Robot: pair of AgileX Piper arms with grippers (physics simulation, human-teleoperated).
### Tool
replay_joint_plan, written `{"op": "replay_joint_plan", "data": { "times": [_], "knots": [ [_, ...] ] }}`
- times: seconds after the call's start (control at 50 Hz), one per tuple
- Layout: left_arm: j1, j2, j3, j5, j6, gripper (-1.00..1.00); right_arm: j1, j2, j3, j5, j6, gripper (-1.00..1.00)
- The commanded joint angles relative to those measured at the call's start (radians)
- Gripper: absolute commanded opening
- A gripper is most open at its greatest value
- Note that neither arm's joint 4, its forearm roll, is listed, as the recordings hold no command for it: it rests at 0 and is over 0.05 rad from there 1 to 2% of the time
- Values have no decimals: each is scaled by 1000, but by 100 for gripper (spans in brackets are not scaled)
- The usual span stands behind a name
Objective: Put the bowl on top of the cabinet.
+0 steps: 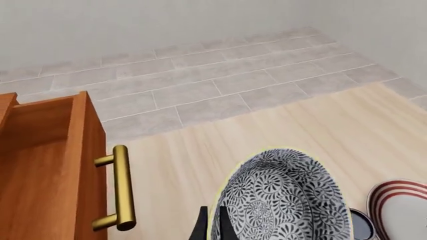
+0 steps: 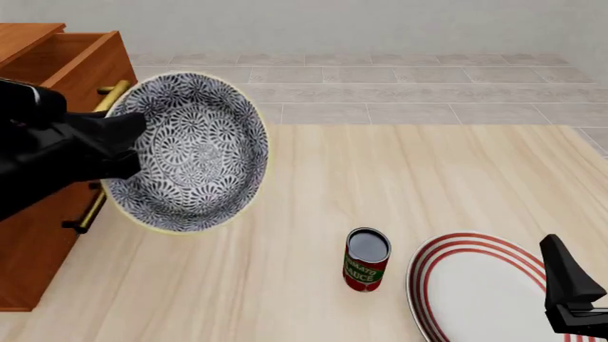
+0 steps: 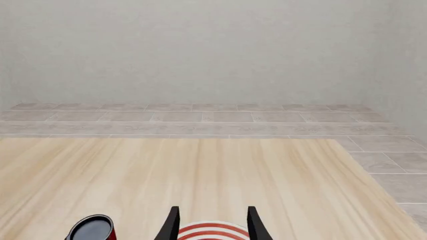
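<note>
The blue-grey floral bowl [image 2: 195,153] hangs tilted in the air, its inside facing the front camera, just right of the cabinet [image 2: 38,235]. My left gripper [image 2: 131,141] is shut on its rim at the cabinet side. In the left wrist view the bowl [image 1: 283,197] stands on edge with the rim pinched between the left gripper's [image 1: 212,227] black fingers, beside the cabinet's pulled-out drawer [image 1: 47,160] and its brass handle [image 1: 121,187]. My right gripper [image 2: 573,299] stays low at the near right over the plate, open with nothing between its fingers [image 3: 170,224].
A red tomato-sauce can [image 2: 366,258] stands upright on the wooden table, near the middle front. To its right lies a flat white plate with red rings [image 2: 475,285]. The cabinet's top drawer [image 2: 67,60] is open. Grey tiled floor lies beyond the table's far edge.
</note>
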Motion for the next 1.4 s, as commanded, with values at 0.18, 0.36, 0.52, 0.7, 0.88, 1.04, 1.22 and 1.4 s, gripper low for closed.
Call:
{"op": "replay_joint_plan", "data": {
  "times": [0.18,0.36,0.52,0.7,0.88,1.04,1.22,1.4],
  "knots": [
    [26,-75,-87,70,46,-100,0,0,0,0,0,100],
    [59,-81,-112,78,44,-100,0,0,0,0,0,100],
    [91,-77,-133,82,34,-100,0,0,0,0,0,100],
    [129,-61,-164,84,16,-100,0,0,0,0,0,100],
    [148,-50,-200,97,-3,-100,0,0,0,0,0,100],
    [171,-58,-257,127,-18,-100,0,0,0,0,0,100],
    [206,-50,-289,140,-30,-100,0,0,0,0,0,100],
    [232,-39,-304,142,-73,-100,0,0,0,0,0,100]
  ]
}}
